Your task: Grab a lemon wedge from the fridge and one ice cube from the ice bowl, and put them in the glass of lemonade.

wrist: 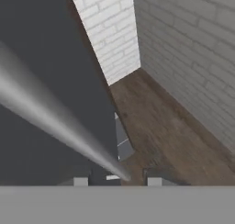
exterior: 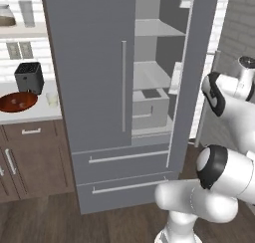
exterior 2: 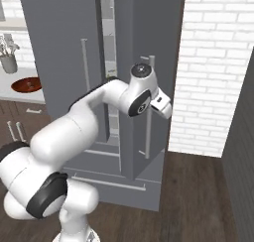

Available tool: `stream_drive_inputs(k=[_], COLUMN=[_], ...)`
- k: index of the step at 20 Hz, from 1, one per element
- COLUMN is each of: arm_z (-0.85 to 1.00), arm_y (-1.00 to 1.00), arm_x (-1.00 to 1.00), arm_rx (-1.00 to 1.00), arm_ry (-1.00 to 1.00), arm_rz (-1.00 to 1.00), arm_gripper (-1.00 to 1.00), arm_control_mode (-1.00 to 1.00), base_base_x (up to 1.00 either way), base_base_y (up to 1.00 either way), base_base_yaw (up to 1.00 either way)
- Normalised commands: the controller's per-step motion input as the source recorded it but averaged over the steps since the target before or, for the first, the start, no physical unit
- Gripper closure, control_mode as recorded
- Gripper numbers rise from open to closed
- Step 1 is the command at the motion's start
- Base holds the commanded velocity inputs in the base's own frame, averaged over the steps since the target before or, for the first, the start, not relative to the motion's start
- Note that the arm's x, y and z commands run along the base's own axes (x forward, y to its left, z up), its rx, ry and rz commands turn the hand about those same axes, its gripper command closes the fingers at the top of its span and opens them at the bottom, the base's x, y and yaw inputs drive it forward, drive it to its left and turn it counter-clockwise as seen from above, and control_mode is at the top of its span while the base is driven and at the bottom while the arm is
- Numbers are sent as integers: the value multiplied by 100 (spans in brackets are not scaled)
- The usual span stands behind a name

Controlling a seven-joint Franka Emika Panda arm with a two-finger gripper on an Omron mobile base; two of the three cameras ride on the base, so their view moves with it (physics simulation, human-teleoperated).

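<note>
The jaws [wrist: 117,179] straddle the handle [exterior 2: 149,107] of the fridge [exterior: 94,87] door, part open — not clamped. The door stands ajar; no wedge visible inside. Bowl [exterior: 17,101] and glass [exterior: 52,99] wait on the worktop [exterior: 30,115]. A loose hold could slip off the bar — the door swinging back.

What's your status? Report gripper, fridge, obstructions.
Gripper open, astride the slim vertical bar handle. Tall grey two-door fridge: right door ajar, pale shelves exposed. Door stands between hand and shelves.

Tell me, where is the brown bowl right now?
The bowl sits on the pale counter left of the fridge, in front of the black box and beside the little glass.
</note>
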Motion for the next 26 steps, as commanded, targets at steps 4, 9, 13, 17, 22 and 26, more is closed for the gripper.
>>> stream_drive_inputs(k=[4, 9, 13, 17, 22, 26], arm_z=[93, 95, 65, 17, -4, -44], arm_y=[0, 53, 100, 100, 100, 97], arm_x=[-93, -55, 0, 12, 49, 91], arm_rx=[5, 0, -11, -13, -21, -30], arm_ry=[-1, 1, 8, 3, 4, 0], arm_rz=[0, 4, 1, 0, 0, 0], arm_gripper=[-100, -100, -100, -100, -100, -100], arm_control_mode=[-100, -100, -100, -100, -100, -100], base_base_x=[0, 0, 0, 0, 0, 0], base_base_y=[0, 0, 0, 0, 0, 0], base_base_yaw=[0, 0, 0, 0, 0, 0])
